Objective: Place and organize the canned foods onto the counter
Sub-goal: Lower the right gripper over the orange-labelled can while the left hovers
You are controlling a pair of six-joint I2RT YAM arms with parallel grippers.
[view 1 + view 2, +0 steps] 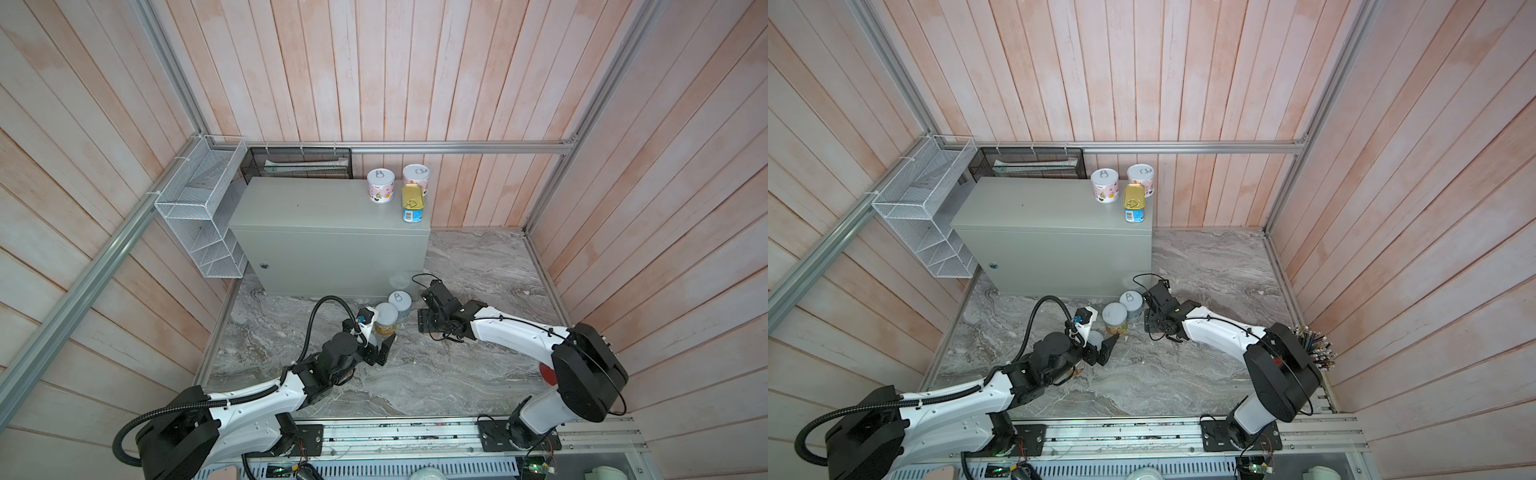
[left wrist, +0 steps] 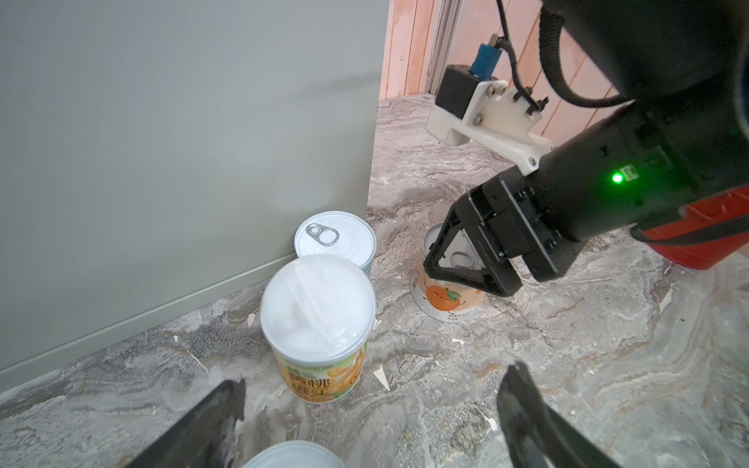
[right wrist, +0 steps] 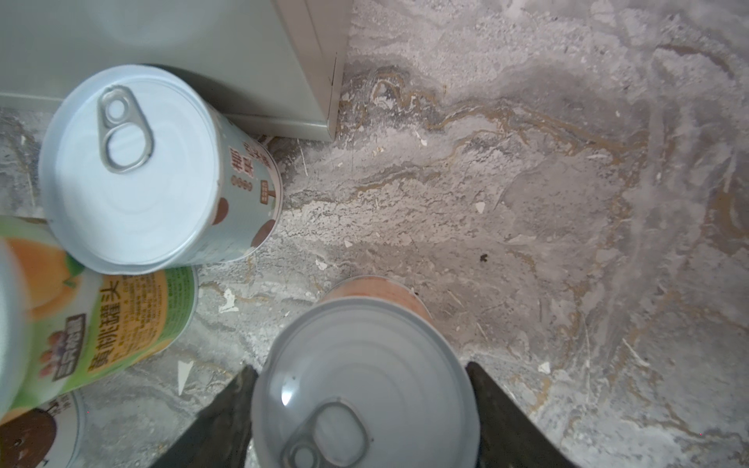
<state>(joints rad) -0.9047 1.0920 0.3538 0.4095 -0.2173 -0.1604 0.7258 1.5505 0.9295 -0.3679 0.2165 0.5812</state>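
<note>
The counter (image 1: 316,203) (image 1: 1038,208) carries two cans (image 1: 380,186) (image 1: 415,176) and a blue gold-topped tin (image 1: 412,203) at its right end. On the marble by its front corner stand a pull-tab can (image 1: 400,302) (image 2: 334,239) and a plastic-lidded can (image 1: 386,318) (image 2: 318,308). My right gripper (image 3: 360,372) (image 1: 424,307) is shut on an orange-labelled can (image 2: 446,300) (image 3: 364,385), one finger against each side of its lid. My left gripper (image 2: 375,385) (image 1: 380,343) is open, with another can's lid (image 2: 292,454) low between its fingers and not touched.
A white wire basket (image 1: 199,208) and a black mesh tray (image 1: 299,164) hang beside and behind the counter. A red cup of pencils (image 1: 1312,345) stands by the right arm's base. A further can (image 3: 36,433) shows at the right wrist view's corner.
</note>
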